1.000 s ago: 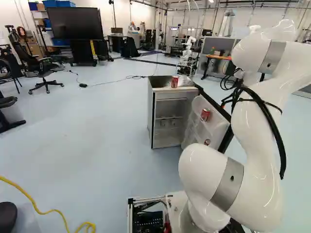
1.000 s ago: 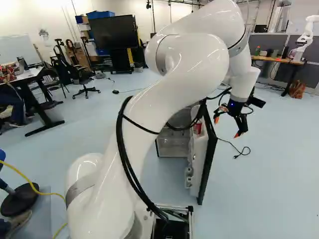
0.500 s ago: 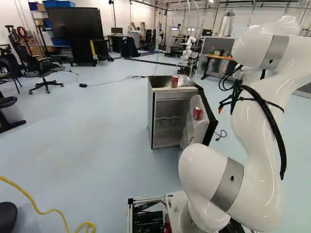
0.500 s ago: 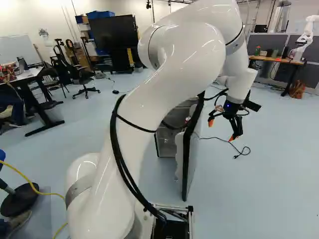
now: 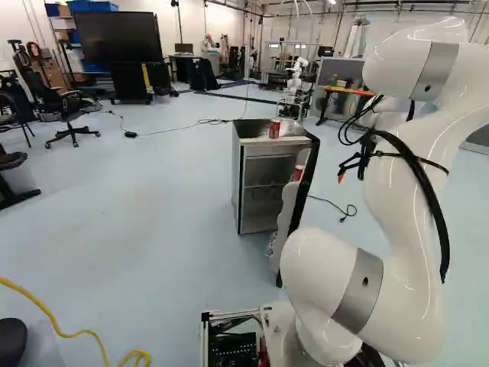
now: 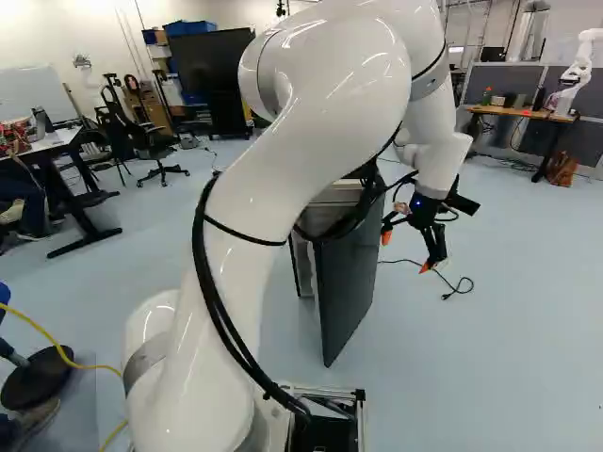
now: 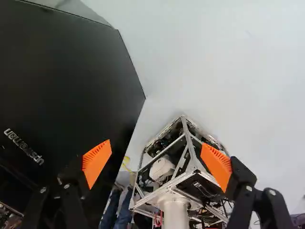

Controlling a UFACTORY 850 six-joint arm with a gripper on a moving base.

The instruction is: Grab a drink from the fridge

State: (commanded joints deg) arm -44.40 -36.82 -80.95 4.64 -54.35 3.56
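Note:
In the right base view my gripper (image 6: 406, 252) hangs on the outer side of the fridge door (image 6: 349, 292), fingers apart and holding nothing. The wrist view shows the gripper (image 7: 156, 160) open, one orange pad in front of the dark door face (image 7: 62, 86); whether it touches I cannot tell. The small fridge (image 5: 254, 141) stands partly open in the left base view, its door nearly edge-on. A red can (image 5: 274, 128) stands on its top, and another red can (image 5: 298, 173) sits in the door's inner shelf. The lower door shelf is mostly hidden.
A black cable (image 6: 461, 286) lies on the floor beyond the door. The wrist view shows my base's metal frame (image 7: 183, 179) and a person's legs (image 7: 110, 210) near it. Another robot (image 6: 579, 71) stands by a desk (image 6: 523, 113). A yellow cable (image 5: 53, 321) runs along the floor.
The fridge door has swung toward the fridge's front, carrying its can along. My gripper has moved the same way, toward the left of the right base view. The base has not moved.

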